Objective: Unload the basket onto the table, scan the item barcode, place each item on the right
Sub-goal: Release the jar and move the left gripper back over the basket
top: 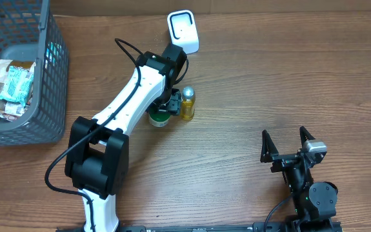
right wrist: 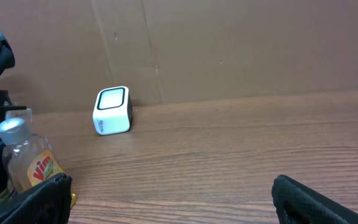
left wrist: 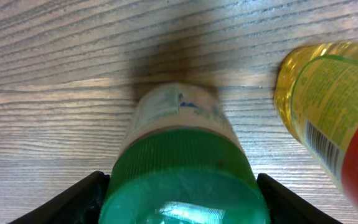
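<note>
A bottle with a green cap (left wrist: 182, 180) stands on the wooden table, also visible from above as the green-capped bottle (top: 159, 118). My left gripper (left wrist: 182, 190) hangs over it, open, with one black finger on each side of the cap and close to it. Right beside it stands a yellow dish-soap bottle (top: 187, 104) with a silver cap; its barcode (left wrist: 323, 144) faces the left wrist camera. The white cube scanner (top: 183, 30) sits at the back of the table. My right gripper (top: 288, 143) rests near the front right, open and empty.
A grey wire basket (top: 46, 38) with several packets (top: 14, 84) stands at the far left. In the right wrist view, the scanner (right wrist: 112, 111) stands before a brown cardboard wall (right wrist: 241, 50), and the yellow bottle (right wrist: 32, 165) is at the left edge.
</note>
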You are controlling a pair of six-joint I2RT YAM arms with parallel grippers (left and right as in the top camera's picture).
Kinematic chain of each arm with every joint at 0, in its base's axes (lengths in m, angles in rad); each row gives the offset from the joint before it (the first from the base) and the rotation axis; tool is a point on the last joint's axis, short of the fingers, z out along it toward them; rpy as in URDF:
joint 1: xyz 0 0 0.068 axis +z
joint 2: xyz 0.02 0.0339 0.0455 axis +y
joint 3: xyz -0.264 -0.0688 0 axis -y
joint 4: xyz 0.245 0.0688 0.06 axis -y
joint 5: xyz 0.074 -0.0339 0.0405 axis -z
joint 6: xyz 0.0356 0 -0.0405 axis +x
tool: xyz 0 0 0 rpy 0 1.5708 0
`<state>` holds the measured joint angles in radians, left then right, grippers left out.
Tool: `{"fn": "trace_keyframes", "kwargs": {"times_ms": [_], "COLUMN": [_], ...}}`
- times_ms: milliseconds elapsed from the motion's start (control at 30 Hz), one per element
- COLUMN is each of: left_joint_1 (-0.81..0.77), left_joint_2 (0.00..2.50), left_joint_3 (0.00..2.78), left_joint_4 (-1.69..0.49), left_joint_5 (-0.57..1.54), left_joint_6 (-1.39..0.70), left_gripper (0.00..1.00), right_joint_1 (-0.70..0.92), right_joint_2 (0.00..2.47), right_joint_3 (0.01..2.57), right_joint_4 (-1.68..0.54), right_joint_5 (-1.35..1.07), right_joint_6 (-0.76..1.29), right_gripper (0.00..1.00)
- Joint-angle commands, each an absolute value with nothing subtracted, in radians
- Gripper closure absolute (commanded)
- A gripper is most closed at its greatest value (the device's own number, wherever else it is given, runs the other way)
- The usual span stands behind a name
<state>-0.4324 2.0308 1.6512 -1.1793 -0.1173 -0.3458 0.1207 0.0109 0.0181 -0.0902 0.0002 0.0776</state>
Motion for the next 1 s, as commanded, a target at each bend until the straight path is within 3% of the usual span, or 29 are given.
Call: {"fn": "trace_keyframes", "kwargs": {"times_ms": [0, 100, 467, 967], "left_joint_1": [-0.437, -0.437, -0.403, -0.146], "left_joint_2": [2.029, 2.029, 2.027, 2.025], "left_joint_3": [1.651, 1.651, 1.715, 2.401], "left_joint_4": [-1.182, -1.182, -1.184, -1.27], "left_joint_5": [-0.13, -0.13, -0.13, -0.186], "left_joint_6": [-0.36, -0.36, -0.342, -0.266], "left_gripper": [0.25, 0.21, 0.22, 0.24], "right_joint_1": [0.127, 0.127, 0.127, 0.127], "right_joint_2": [0.003, 0.003, 0.003, 0.003], "right_joint_3": [0.008, 0.008, 0.008, 0.008], "right_joint_4": [-0.084, -0.084, -0.084, -0.084], "right_joint_5": [0.005, 0.005, 0.005, 0.005], "right_joint_6": [0.074, 0.074, 0.074, 0.074], "right_gripper": [0.0, 0.0, 0.0, 0.0]}}
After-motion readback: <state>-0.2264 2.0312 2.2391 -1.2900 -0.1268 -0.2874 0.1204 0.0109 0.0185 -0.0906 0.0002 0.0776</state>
